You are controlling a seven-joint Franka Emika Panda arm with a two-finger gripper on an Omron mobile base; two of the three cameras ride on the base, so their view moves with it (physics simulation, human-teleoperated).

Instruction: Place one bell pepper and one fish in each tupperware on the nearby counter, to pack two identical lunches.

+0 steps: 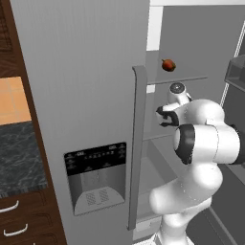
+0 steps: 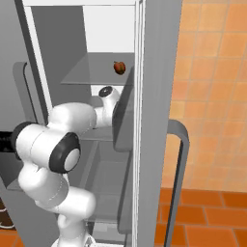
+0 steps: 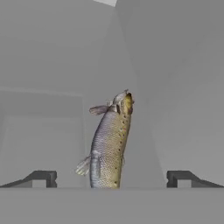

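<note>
A speckled silver-brown fish (image 3: 109, 144) lies on a grey fridge shelf, straight ahead of my gripper (image 3: 112, 179) and between its two dark fingertips (image 3: 39, 178), which stand wide apart and open with nothing held. On the shelf above sits a red bell pepper (image 1: 168, 65), which appears again from the right base view (image 2: 119, 67). My white arm (image 1: 201, 139) reaches into the open fridge at the shelf below the pepper. A stretch of the black marbled counter (image 1: 19, 158) lies at the far left. The tupperware is out of view.
The closed fridge door with its dispenser panel (image 1: 95, 177) and long handle (image 1: 136, 143) stands left of the arm. The opened door (image 2: 154, 120) with its curved handle (image 2: 181, 169) stands to the right. Dark wood drawers (image 1: 14, 220) sit under the counter.
</note>
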